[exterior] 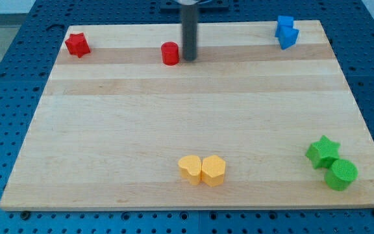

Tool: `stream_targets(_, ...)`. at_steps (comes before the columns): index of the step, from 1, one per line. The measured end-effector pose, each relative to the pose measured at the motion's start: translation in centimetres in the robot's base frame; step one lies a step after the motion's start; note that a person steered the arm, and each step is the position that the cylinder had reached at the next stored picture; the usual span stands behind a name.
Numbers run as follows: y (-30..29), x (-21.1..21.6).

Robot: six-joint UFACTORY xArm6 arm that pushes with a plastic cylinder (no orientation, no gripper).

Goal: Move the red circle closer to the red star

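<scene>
my tip point(189, 60) sat just right of red circle point(170, 54), near touching | no jaws, bare rod holding nothing | red star point(77, 44) well apart at view's left | risk: off-centre push would roll circle toward the board's point(174, 117) top edge

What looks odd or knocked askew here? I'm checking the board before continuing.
Nothing stands out. My tip sits just right of the red circle; the red star is far left. Blue blocks, yellow blocks and green blocks rest flat on the board.
</scene>
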State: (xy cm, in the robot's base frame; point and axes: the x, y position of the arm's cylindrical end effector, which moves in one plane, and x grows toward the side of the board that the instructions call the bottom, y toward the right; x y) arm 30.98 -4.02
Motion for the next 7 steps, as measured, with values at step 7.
stream_targets(7,-15.1,-1.6)
